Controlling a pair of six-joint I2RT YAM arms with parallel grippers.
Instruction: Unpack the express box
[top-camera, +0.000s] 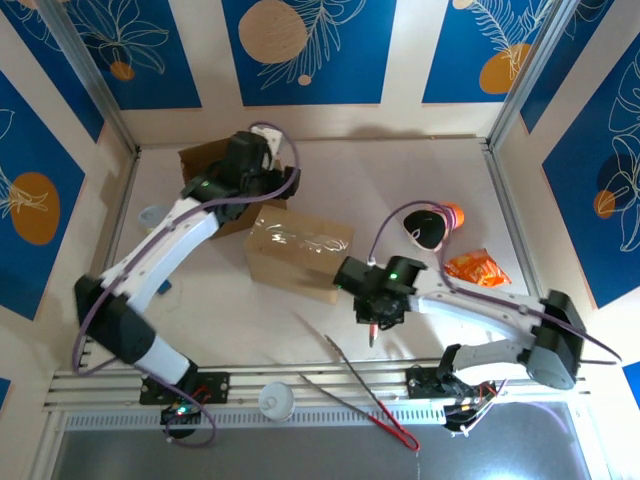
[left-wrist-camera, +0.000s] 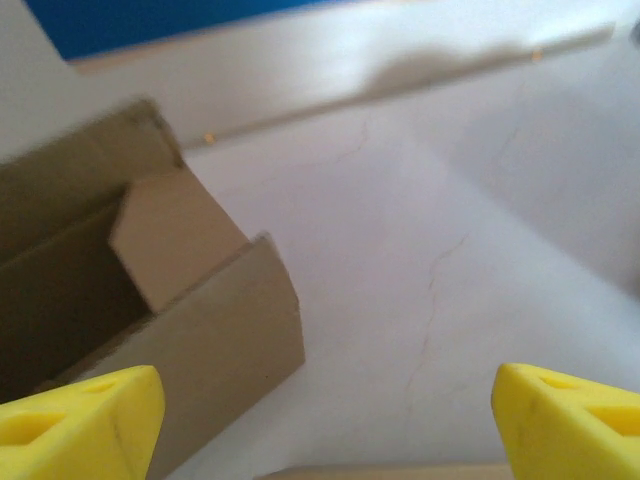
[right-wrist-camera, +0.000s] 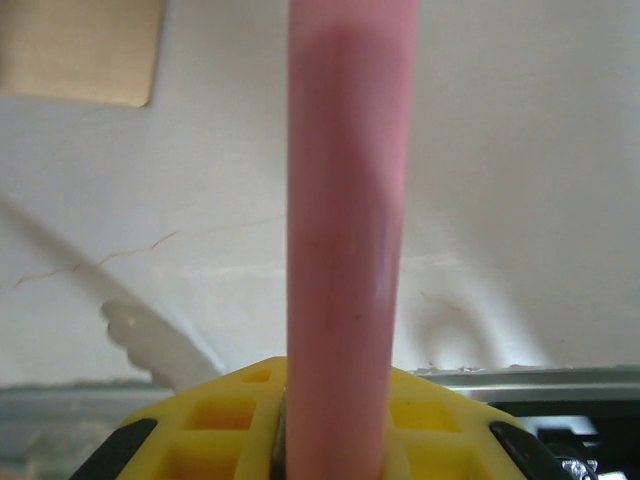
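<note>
One pink stick (right-wrist-camera: 350, 230), two boxes (top-camera: 298, 250) (top-camera: 200, 160)

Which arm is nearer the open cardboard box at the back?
Left. The left fingers hover right beside the open box; the right fingers, gripping a pink stick, sit across the taped box from it.
</note>
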